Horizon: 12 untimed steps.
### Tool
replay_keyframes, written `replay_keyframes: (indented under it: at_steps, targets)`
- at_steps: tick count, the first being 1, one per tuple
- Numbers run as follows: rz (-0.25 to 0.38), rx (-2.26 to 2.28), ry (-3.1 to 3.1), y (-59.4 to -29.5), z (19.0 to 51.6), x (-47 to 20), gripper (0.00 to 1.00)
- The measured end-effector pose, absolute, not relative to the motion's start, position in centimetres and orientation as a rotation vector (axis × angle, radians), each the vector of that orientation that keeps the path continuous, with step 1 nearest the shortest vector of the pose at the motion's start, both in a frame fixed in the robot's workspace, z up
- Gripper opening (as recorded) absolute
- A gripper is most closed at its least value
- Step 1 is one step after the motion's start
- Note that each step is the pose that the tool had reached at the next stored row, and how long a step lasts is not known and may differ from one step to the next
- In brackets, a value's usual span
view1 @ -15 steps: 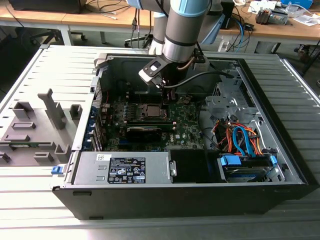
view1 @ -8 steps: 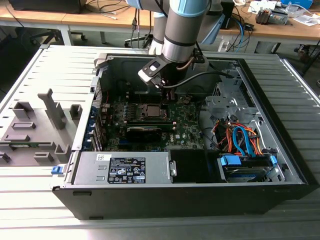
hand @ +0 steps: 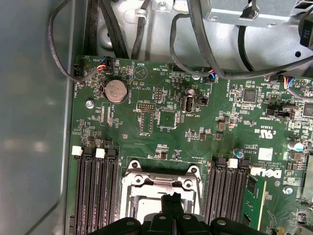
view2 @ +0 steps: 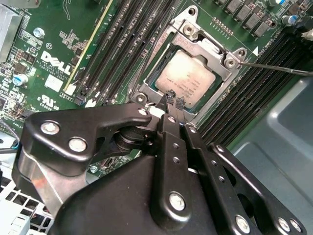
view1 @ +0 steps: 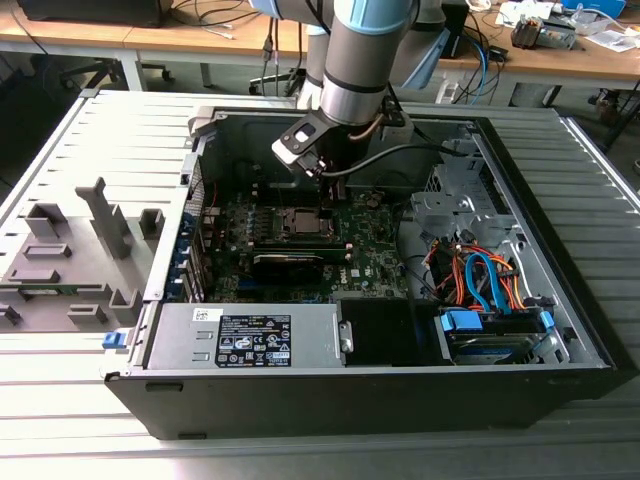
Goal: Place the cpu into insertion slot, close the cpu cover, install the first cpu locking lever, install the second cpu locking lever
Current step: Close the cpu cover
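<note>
Green mobo [view2: 49, 73] bkgd | beige square cpu [view2: 188, 78] framed by silvery cpu cover [view2: 183, 22] | end effector [view2: 174, 100] tips together

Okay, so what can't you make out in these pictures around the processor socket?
Second wrist view: the gripper hides one edge of the cover and part of the chip.
First wrist view: the picture edge and gripper cut off the socket.
Exterior view: whether the cover is latched is too small to tell.
</note>
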State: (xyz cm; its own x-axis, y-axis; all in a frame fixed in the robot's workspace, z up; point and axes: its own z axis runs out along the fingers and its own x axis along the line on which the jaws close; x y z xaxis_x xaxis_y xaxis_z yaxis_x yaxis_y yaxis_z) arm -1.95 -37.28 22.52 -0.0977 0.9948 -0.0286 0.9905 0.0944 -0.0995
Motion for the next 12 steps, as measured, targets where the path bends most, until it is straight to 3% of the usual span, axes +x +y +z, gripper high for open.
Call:
replay_keyframes:
  at_steps: [12]
  targets:
    - [0.145, -2.079, -2.29, -37.28, 22.23, -2.89, 0.11]
